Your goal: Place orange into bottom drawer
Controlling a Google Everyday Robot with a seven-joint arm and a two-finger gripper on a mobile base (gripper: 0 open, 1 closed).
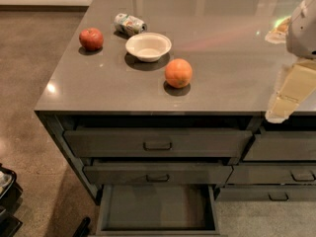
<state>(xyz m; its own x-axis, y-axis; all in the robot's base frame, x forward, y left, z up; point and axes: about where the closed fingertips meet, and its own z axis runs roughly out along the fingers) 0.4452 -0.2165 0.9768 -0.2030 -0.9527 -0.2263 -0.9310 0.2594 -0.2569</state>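
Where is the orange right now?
The orange sits on the grey counter, near its front edge, beside the white bowl. The robot's hand hangs far to its right, not touching it.

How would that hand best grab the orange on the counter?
Around its widest middle, coming straight down from above. The orange is a smooth ball sitting free on the counter, so an off-centre grip may slip. The hand hangs over the counter's right end; the bowl sits apart, behind-left.

End effector (284, 102) by countertop (222, 43) (orange (178, 72) apart)
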